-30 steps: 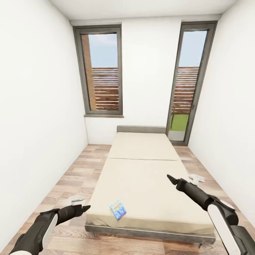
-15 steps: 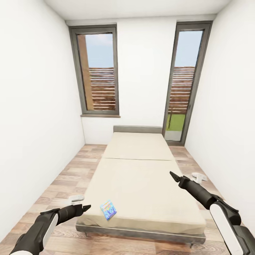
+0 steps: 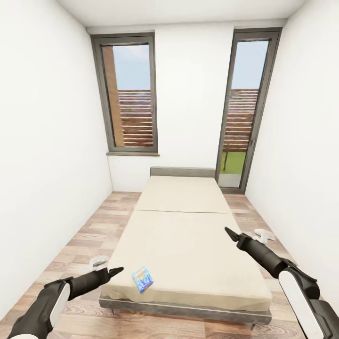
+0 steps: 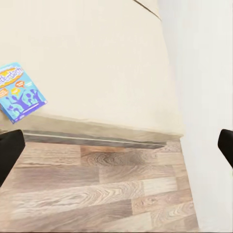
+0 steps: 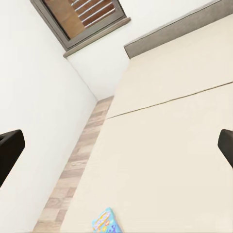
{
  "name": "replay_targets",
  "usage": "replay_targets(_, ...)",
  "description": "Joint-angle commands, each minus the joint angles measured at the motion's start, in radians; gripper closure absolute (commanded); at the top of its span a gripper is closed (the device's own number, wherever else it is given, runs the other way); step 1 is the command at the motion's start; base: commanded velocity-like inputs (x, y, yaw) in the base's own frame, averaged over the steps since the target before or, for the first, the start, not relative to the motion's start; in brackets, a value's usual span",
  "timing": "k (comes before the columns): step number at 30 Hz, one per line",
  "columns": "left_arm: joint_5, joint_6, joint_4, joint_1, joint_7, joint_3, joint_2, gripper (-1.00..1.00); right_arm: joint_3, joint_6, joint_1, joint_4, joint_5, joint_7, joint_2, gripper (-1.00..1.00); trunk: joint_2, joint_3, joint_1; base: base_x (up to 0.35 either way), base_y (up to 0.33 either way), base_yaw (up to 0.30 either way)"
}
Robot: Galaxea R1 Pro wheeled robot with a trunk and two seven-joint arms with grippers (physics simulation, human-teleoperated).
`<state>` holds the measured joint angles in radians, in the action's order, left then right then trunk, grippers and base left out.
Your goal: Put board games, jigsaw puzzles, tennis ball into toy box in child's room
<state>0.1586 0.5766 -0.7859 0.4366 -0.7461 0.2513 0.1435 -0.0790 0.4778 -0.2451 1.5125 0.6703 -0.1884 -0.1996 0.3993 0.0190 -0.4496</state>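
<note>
A small blue board game (image 3: 142, 278) lies flat on the beige bed (image 3: 188, 235), close to the near left corner of the foot end. My left gripper (image 3: 117, 270) hovers open just left of that corner, above the floor, a short way from the box. In the left wrist view the board game (image 4: 19, 92) has purple silhouettes on blue and rests near the mattress edge (image 4: 97, 128). My right gripper (image 3: 228, 232) is open above the right side of the bed, holding nothing. The right wrist view catches the board game (image 5: 107, 223) far down the bed (image 5: 184, 145).
The room is narrow, with white walls close on both sides. Wood-plank floor (image 3: 89, 235) runs in strips left and right of the bed. A tall window (image 3: 129, 94) and a glass door (image 3: 245, 108) stand in the far wall behind the grey headboard (image 3: 184, 172).
The whole picture has shifted a little leftward, so the camera moved. My left gripper has reached slightly closer to the bed corner. The board game stays where it lay.
</note>
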Motion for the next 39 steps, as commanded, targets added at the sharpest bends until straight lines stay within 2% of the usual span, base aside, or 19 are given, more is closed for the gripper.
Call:
replay_targets(1, 0.007, 0.019, 0.0, 0.0, -0.016, 0.004, 0.001, -1.0, -0.001, 0.007, 0.0, 0.001, 0.009, -0.007, 0.0, -1.0, 0.001, 0.0, 0.0, 0.0, -0.001, 0.0)
replay_targets(5, 0.011, 0.059, 0.0, -0.001, -0.064, 0.036, 0.003, -1.0, 0.0, 0.009, 0.0, 0.002, 0.032, -0.035, -0.001, -1.0, 0.008, -0.004, -0.004, 0.0, 0.0, 0.0)
replay_targets(11, 0.013, 0.076, 0.0, -0.001, -0.075, 0.082, 0.004, -1.0, -0.006, 0.034, 0.0, 0.005, 0.059, -0.051, -0.001, -1.0, 0.05, -0.022, -0.027, 0.0, 0.0, 0.0)
replay_targets(14, 0.013, 0.1, 0.001, 0.0, -0.073, 0.117, 0.005, -1.0, -0.003, 0.038, 0.0, 0.001, 0.138, -0.063, 0.0, -1.0, 0.071, -0.032, -0.039, 0.0, 0.0, 0.0)
replay_targets(18, 0.012, 0.11, 0.012, 0.0, -0.068, 0.139, 0.002, -1.0, 0.0, 0.039, 0.0, -0.003, 0.171, -0.066, -0.001, -1.0, 0.099, -0.044, -0.054, 0.0, 0.0, 0.0)
replay_targets(26, 0.009, 0.099, 0.073, 0.001, -0.065, 0.146, 0.014, -1.0, -0.003, 0.038, 0.0, -0.001, 0.181, -0.068, -0.003, -1.0, 0.155, -0.069, -0.085, 0.0, 0.0, 0.0)
replay_targets(39, 0.007, 0.09, 0.082, 0.001, -0.061, 0.143, 0.012, -1.0, 0.007, 0.041, 0.0, 0.019, 0.179, -0.065, 0.0, -1.0, 0.246, -0.11, -0.135, 0.0, 0.0, 0.0)
